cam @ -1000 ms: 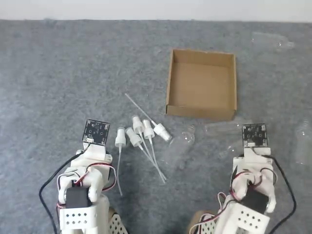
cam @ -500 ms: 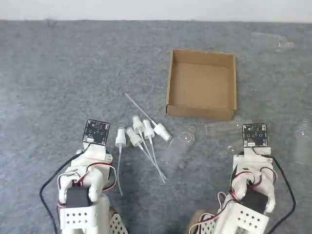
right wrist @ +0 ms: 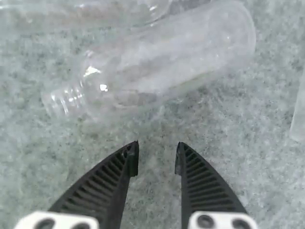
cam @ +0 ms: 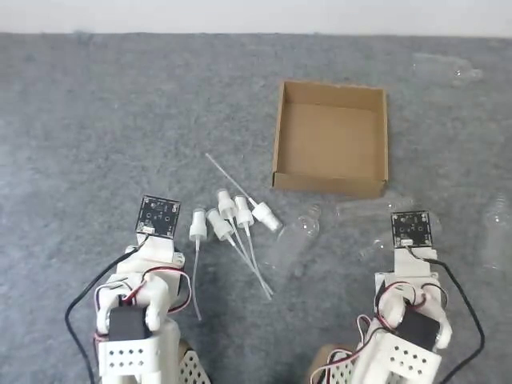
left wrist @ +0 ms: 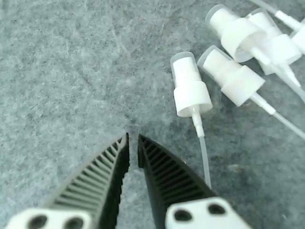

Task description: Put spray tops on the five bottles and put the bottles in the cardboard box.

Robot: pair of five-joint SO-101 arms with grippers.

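L fingers (left wrist: 133,139) nearly closed, just a sliver btwn the tips, holding nothing, low over the grey surface (cam: 96,120). The nearest spray top (left wrist: 191,88) lies just ahead on its side, w/ the other tops bunched beside it, dip tubes crossing. R fingers (right wrist: 156,147) part open, holding nothing. A clear bottle (right wrist: 157,62) lies on its side right in front, threaded neck bare. Farther out sits the cardboard box (cam: 330,183), open side up. A far bottle (cam: 444,68) lies beyond the box, at the far right.
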